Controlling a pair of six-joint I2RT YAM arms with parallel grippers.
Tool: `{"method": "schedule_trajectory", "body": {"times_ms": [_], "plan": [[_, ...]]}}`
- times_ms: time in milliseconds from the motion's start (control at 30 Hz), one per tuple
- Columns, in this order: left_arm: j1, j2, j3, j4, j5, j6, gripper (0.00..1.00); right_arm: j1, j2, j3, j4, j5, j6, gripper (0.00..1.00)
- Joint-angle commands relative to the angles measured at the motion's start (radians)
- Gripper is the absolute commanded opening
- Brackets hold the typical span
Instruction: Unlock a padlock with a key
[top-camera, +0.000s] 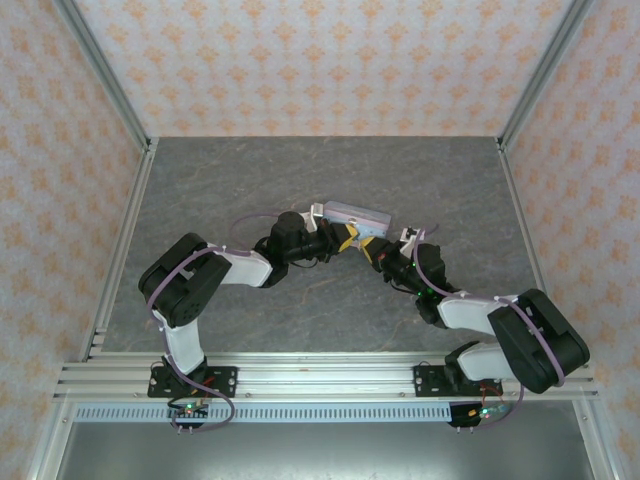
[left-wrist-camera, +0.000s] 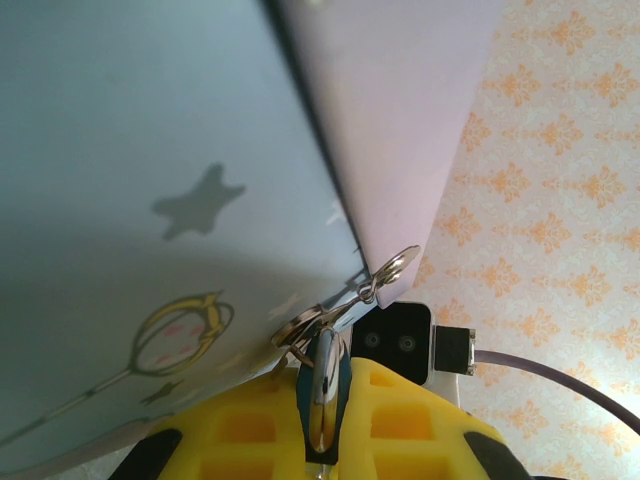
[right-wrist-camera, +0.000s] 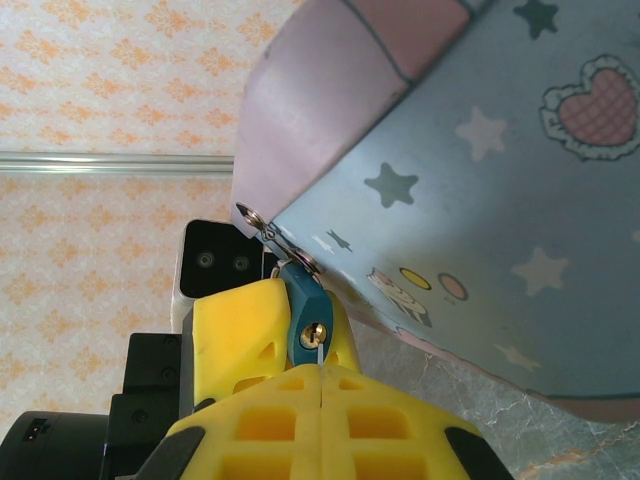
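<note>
Inserting the key is the step in hand, by my read. Left gripper (left-wrist-camera: 326, 400) is clamped on the tiny teal-blue padlock with a thin metal shackle (right-wrist-camera: 303, 318), 1 yellow pad on either side, keyhole end facing the right arm. Padlock hangs by its shackle from the small metal hasp rings (left-wrist-camera: 300, 328) at the corner of the pale blue cartoon-printed rectangular tin box (right-wrist-camera: 470, 200). Tin is near the middle of the grey stone-look table (top-camera: 300, 170); flat or tipped, cannot tell.

Right gripper (right-wrist-camera: 320, 378) has its 2 yellow fingers pressed together, pinching the thin silver-grey metal key (right-wrist-camera: 319, 352). A short sliver of it shows between the fingertips and the brass keyhole. Key tip is at or just inside the keyhole; how deep is too small to tell. Shackle looks closed and threaded through the rings, so lock not yet open. From the top camera the 2 arms meet just beside the tin's near edge, grippers nose to nose.

Next move, judged: push key fully home along the keyhole axis, then roll the right wrist to turn it while the left braces the lock body. Calls for tight alignment. Key is thin and the grip on it looks shallow, so sideways force could slip or bend it, or twist the padlock in the left pads. Tin may shift if pushed.
</note>
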Motion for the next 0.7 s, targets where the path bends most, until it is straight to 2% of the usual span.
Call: {"method": "schedule_trajectory", "body": {"times_ms": [0,667], "plan": [[0.003,0.001,0.016,0.046,0.029,0.008,0.00,-0.004,0.001,0.029,0.046,0.011,-0.003,0.00],[0.003,0.005,0.019,0.024,0.032,0.021,0.00,-0.014,-0.017,0.038,0.035,-0.004,-0.003,0.00]]}}
